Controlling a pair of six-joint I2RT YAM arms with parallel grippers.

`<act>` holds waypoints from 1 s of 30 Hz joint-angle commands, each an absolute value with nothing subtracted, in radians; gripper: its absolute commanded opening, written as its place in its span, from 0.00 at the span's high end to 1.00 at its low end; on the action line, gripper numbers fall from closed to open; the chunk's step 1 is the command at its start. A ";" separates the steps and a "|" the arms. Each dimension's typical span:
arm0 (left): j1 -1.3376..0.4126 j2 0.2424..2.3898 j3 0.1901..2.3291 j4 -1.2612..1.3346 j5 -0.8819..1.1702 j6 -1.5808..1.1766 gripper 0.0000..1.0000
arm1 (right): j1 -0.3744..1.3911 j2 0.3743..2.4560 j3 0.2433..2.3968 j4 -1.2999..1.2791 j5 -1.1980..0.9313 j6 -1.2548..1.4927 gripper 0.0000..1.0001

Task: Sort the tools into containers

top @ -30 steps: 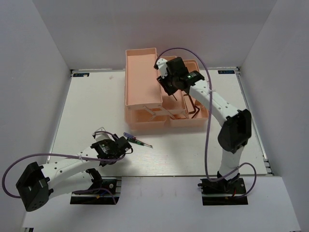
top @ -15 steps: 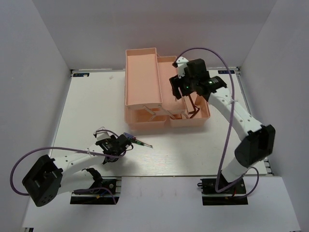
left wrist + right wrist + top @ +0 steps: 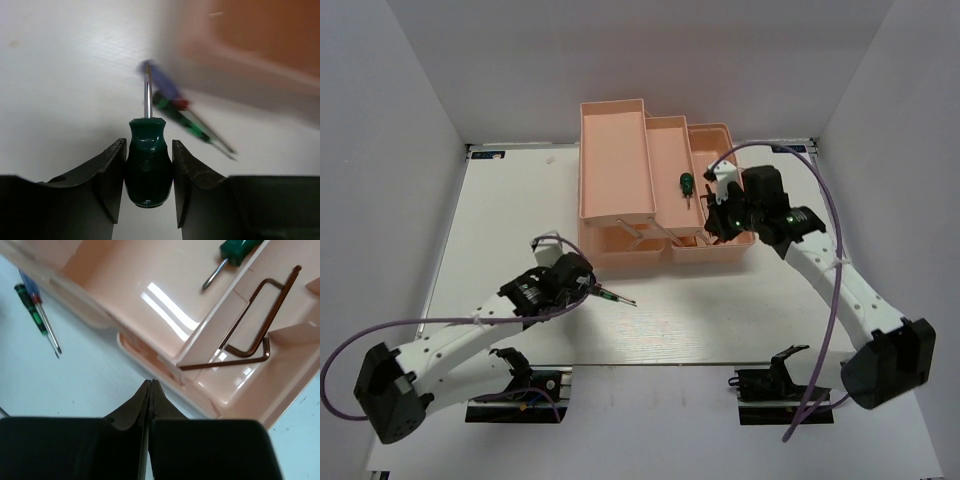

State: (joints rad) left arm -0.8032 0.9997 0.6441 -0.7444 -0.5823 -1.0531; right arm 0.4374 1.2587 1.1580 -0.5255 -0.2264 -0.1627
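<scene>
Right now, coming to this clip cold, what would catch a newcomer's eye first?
The peach-pink toolbox, fanned open at the far middle, dominates, a green-handled screwdriver lying in its middle tray. Front left, the left gripper pinches a second stubby green screwdriver. The right gripper, shut and empty, hovers by the right tray holding three hex keys.

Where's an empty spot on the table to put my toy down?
The white table left of the pink toolbox is bare, and so is the patch in front of its right half. It's crowded by the near left corner: the left gripper, its green screwdriver and the slim screwdrivers sit there.
</scene>
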 commanded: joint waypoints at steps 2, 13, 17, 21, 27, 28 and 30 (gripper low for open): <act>-0.827 0.870 0.765 -0.403 -0.182 -0.542 1.00 | 0.425 1.167 1.068 -0.466 -0.229 -0.249 1.00; -0.894 1.477 1.400 -0.248 0.122 -0.249 1.00 | 0.348 1.120 0.983 -0.514 -0.241 -0.175 0.55; -0.870 1.666 1.657 -0.293 -0.026 -0.299 1.00 | 0.330 1.068 0.939 -0.523 -0.245 -0.173 0.55; -0.861 1.810 1.818 -0.412 -0.242 -0.348 1.00 | 0.308 1.023 0.904 -0.529 -0.242 -0.167 0.55; -0.851 1.940 1.970 -0.537 -0.357 -0.377 0.85 | 0.296 0.992 0.899 -0.541 -0.288 -0.164 0.32; -0.851 1.963 1.982 -0.551 -0.357 -0.377 0.79 | 0.295 0.992 0.899 -0.545 -0.310 -0.164 0.31; -0.851 1.983 2.026 -0.583 -0.357 -0.377 0.55 | 0.296 0.982 0.897 -0.549 -0.357 -0.179 0.30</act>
State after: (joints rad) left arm -0.8474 1.9930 1.9511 -0.5182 -0.3035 -0.3672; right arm 0.3008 1.0065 0.9009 -0.5453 -0.2741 -0.1658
